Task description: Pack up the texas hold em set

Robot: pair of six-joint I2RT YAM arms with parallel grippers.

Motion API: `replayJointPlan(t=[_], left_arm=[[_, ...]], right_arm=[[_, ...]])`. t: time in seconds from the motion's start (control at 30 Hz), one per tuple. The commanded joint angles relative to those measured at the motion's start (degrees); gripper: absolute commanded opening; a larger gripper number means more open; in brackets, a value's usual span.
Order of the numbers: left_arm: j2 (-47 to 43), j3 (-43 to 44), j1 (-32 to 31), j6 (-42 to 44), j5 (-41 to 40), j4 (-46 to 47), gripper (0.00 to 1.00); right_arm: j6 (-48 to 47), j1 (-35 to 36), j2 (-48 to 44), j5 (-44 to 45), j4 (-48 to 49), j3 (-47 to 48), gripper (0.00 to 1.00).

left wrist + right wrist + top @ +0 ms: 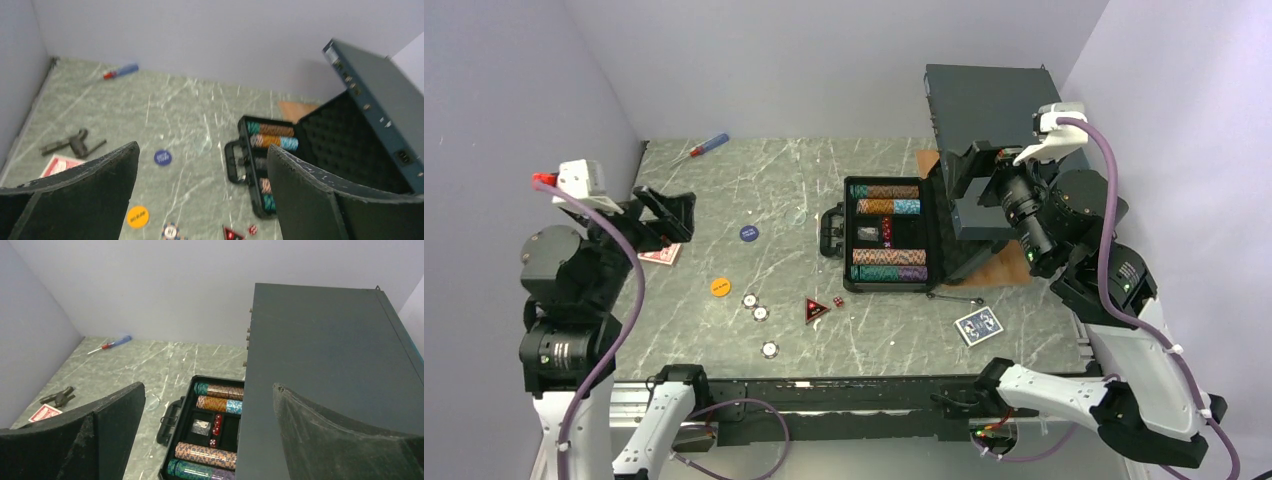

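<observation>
The texas hold em set's dark case (889, 232) lies open mid-table, handle toward the left, its foam-lined lid (345, 140) raised at the right. Rows of striped chips (215, 404) and red dice (216, 424) sit inside. Loose on the table are a blue button (749, 233), an orange button (720, 286), three chips (761, 313), a red die (837, 301), a blue deck (977, 325) and a red deck (660, 255). My left gripper (669, 218) hovers open above the red deck. My right gripper (969, 190) hangs open over the lid.
A large flat dark rack box (989, 100) stands tilted behind the case at back right. A red-and-blue screwdriver (709, 146) lies at the back left. A small dark tool (75, 144) rests near the left wall. A red triangular piece (814, 309) lies beside the die.
</observation>
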Motion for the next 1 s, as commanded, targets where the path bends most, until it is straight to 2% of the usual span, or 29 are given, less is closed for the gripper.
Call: replayJointPlan(t=[0.0,0.27,0.43,0.53,0.6,0.63,0.8,0.87,0.97], left_arm=[[1.42,-4.05,0.36,2.44,1.48,-6.11,0.99],[0.61,-13.90,0.36,-0.47,-3.75,-11.51,0.99],[-1.36,-23.66,0.36,-4.62,3.48,-7.30,0.98],[0.94,-29.46,0.36,-8.64,13.31,-4.38,0.93],[2.71,-34.71,-2.50,-11.60,19.57,0.08,0.89],[3.47,-37.20,-4.52,-13.19,20.01,3.02,0.90],[8.10,-39.52,-24.37,-17.46,5.12,5.81,0.96],[9.90,-39.85,-28.83,-18.55,3.02,7.39,0.98],[8.63,-39.68,-32.09,-20.77,-3.16,6.78,0.97]], right_arm=[[0.67,-0.19,-1.29,0.09,0.43,-1.18,1.00],[-0.94,-0.12,-3.08,-3.95,1.58,-6.83,1.00],[-0.55,-0.18,-2.29,-10.69,-0.33,-7.12,1.00],[0.20,-0.19,-2.82,-14.33,0.40,-8.82,1.00],[-0.37,-0.12,-3.14,-17.24,1.77,-10.39,1.00],[-0.67,-0.22,-3.15,-18.72,2.20,-10.96,1.00],[-0.71,-0.12,-1.20,-24.85,2.89,-11.27,1.00],[0.52,-0.10,1.28,-28.04,3.11,-10.53,1.00],[3.55,2.49,9.39,-30.83,-0.38,-5.95,1.00]])
